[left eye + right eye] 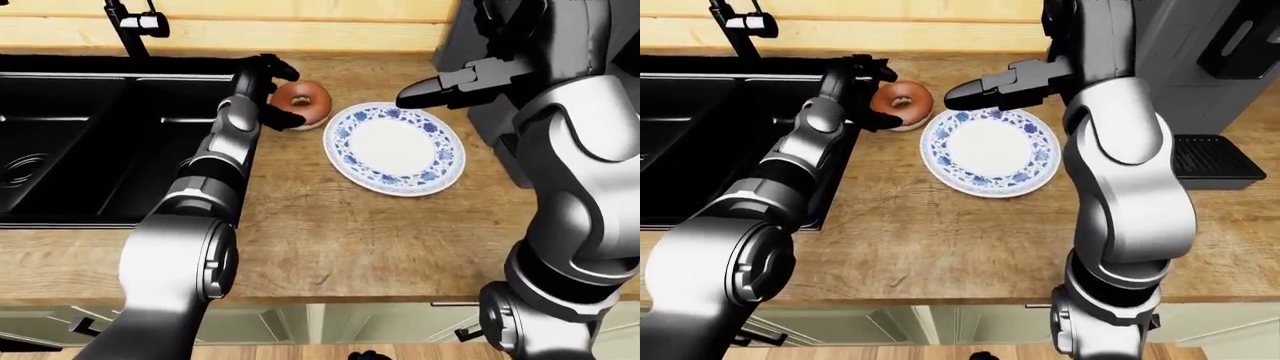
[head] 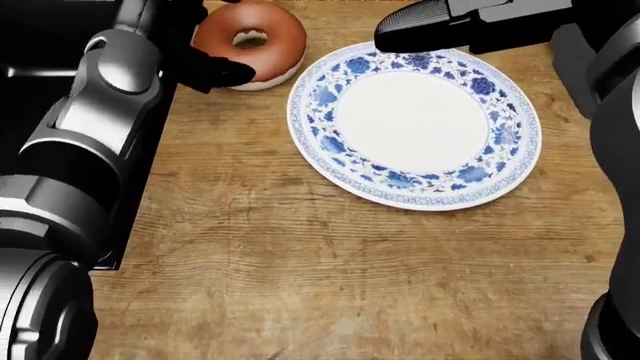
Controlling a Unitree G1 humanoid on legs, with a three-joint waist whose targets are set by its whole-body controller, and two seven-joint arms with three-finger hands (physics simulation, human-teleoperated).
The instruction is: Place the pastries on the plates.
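A brown glazed doughnut (image 2: 270,30) lies on the wooden counter just left of a blue-and-white patterned plate (image 2: 312,127), almost touching its rim. My left hand (image 1: 290,96) reaches in along the sink's edge. Its fingers curl over the doughnut's far side and the thumb presses its near left edge. My right hand (image 2: 400,34) hovers above the plate's top rim with its dark fingers stretched out flat and nothing in them. The plate's white middle is bare.
A black double sink (image 1: 100,135) with a black faucet (image 1: 135,22) fills the left of the left-eye view. A dark appliance (image 1: 1220,45) with a drip tray (image 1: 1215,161) stands right of the plate. The counter's edge (image 1: 330,298) runs below.
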